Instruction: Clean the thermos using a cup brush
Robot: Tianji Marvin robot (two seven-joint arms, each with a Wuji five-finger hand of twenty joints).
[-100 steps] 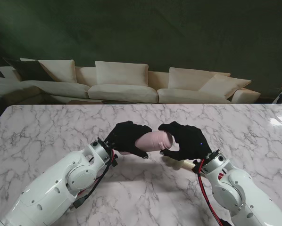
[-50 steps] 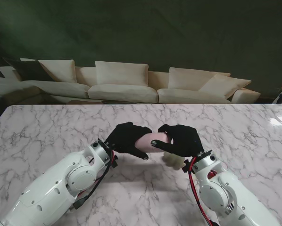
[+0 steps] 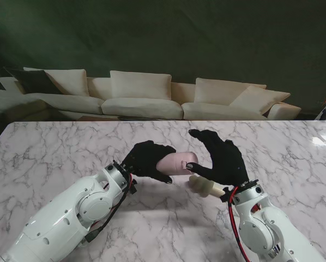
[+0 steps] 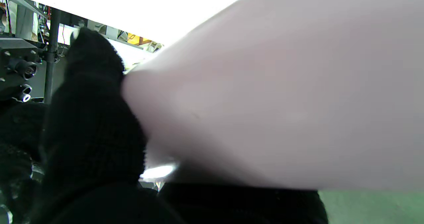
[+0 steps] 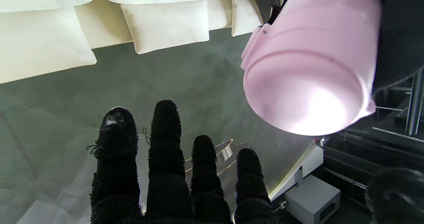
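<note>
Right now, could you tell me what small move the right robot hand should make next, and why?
Probably press the thumb on the closed lid's latch to open the thermos. The left robot hand holds the pink thermos sideways, while the right robot hand is open with fingers spread, and the brush lies on the table beneath it.

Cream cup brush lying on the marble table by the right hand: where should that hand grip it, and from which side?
Probably the plain cream handle of the cup brush, from above. It lies flat on the marble table, its end toward the open right hand, its far end toward the pink thermos in the left hand.
</note>
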